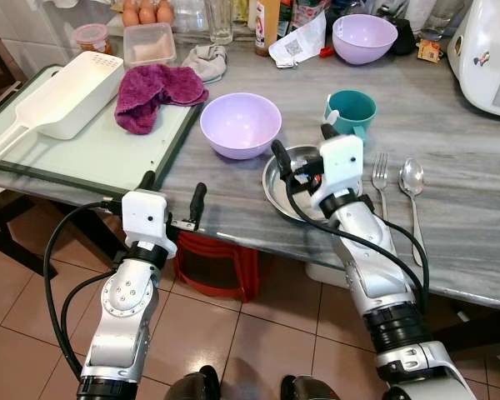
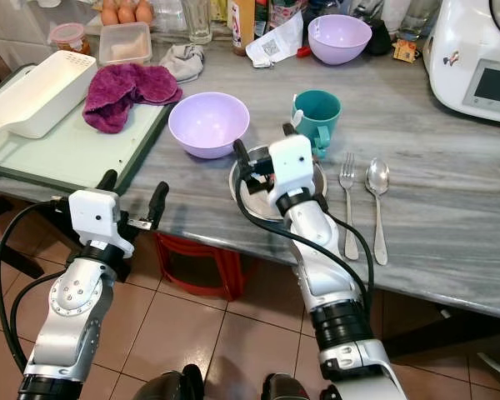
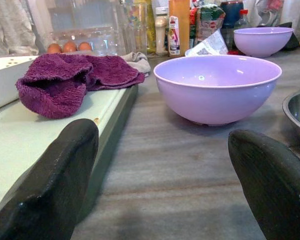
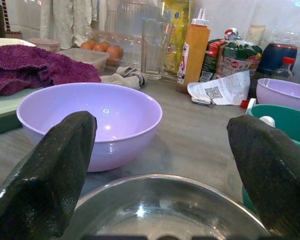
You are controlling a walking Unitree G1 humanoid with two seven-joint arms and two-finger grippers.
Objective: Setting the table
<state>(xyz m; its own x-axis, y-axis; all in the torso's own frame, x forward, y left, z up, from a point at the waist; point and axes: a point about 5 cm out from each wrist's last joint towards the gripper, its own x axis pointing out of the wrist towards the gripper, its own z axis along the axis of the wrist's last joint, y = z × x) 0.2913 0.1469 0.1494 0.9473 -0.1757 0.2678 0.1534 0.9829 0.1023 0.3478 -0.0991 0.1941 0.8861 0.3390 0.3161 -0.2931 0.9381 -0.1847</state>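
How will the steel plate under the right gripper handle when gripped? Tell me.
The steel plate looks shiny and smooth, so the right gripper, open above it, may slip on it. Its thin, low rim probably offers little to pinch. It lies flat near the table edge, so it should slide rather than tip.

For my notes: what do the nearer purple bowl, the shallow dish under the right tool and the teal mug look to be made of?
Nearer purple bowl: probably plastic, smooth with a soft satin sheen and a small highlight inside. Shallow dish: metal, likely stainless steel, polished and mirror-like, catching bright reflections in the right wrist view. Teal mug: glossy, opaque, thick-walled; ceramic or hard plastic, the look leaves it open.
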